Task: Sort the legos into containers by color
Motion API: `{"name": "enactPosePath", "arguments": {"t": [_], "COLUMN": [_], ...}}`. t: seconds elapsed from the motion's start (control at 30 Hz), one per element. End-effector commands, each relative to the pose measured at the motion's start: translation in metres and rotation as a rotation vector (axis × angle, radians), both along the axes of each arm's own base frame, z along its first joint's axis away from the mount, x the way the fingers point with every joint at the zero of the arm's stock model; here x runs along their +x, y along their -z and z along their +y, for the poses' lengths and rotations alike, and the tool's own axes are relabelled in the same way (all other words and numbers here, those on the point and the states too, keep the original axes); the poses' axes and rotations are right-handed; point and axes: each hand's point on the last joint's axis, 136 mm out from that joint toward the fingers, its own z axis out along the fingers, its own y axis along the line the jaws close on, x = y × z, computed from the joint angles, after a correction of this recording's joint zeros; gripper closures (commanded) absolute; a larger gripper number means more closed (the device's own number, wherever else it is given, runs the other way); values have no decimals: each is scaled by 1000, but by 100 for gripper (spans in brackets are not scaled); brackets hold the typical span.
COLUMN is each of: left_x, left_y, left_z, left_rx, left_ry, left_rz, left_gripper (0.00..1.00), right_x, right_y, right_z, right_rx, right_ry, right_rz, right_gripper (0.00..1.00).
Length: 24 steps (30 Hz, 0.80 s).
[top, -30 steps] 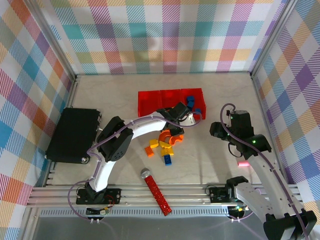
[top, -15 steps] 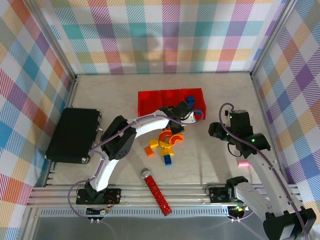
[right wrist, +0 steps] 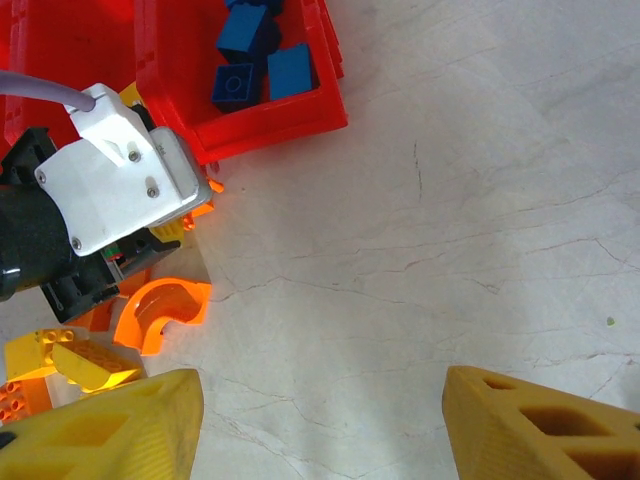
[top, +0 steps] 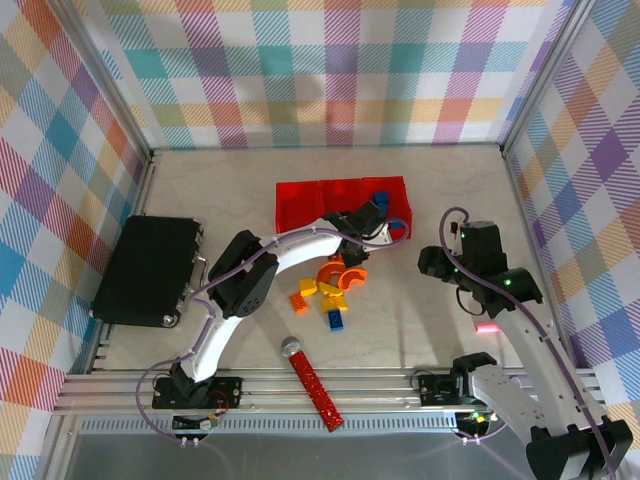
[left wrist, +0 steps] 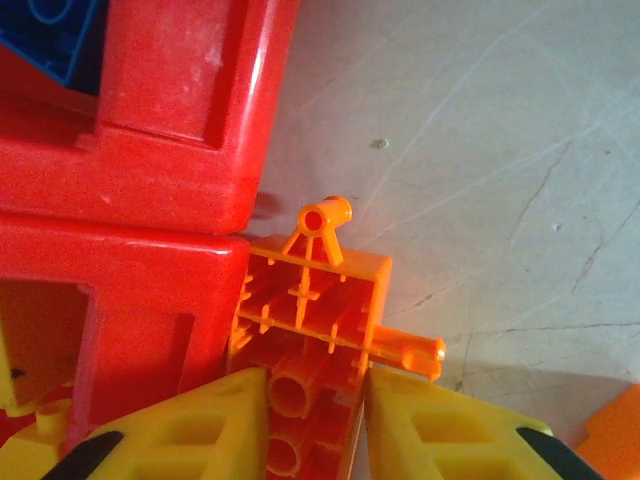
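My left gripper (left wrist: 315,400) is closing on an orange lego (left wrist: 310,320), seen from its hollow underside, tight against the outer wall of the red containers (left wrist: 130,290). From above, the left gripper (top: 366,222) sits at the front edge of the three joined bins (top: 300,192). Blue legos (top: 378,201) lie in the rightmost bin, as the right wrist view confirms (right wrist: 250,60). Loose orange, yellow and blue legos (top: 330,288) lie in front of the bins, among them an orange arch (right wrist: 160,312). My right gripper (right wrist: 320,410) is open over bare table, holding nothing.
A long red studded stick with a grey round end (top: 312,385) lies near the front rail. The large black case (top: 147,270) sits at the left. Checkered walls close in the table on three sides. Bare marble table (right wrist: 450,230) lies right of the bins.
My left gripper has edged slightly toward the bins and is now closing on the orange lego. The right arm has not moved.
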Motion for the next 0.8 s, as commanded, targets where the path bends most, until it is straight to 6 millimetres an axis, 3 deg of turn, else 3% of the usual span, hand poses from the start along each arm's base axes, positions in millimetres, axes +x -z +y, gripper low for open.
{"name": "enactPosePath", "arguments": {"t": [0.0,0.2,0.33,0.5,0.77], "left_x": [-24,-28,-29,-37,-46], "left_y": [27,17,-5,-27,-42], "left_z": [10,9,3,-3,-8], "left_rx": [46,20,-48,-105,-137], "left_ry": [2,0,-2,20,26], "left_rz": [133,139,117,103,119], "left_gripper": [77,93,99,100,100], "right_x": [-4,-6,-7,-8,-9], "right_y": [-8,-13,-13,-14,-12], "right_z": [-1,-5,-5,-7,-7], "right_rx": [0,-13,-16,-21,-18], "right_ry": [-8,0,2,6,9], "right_rz": [-16,-32,-31,-35,-33], "right_gripper": [35,35,35,35,35]}}
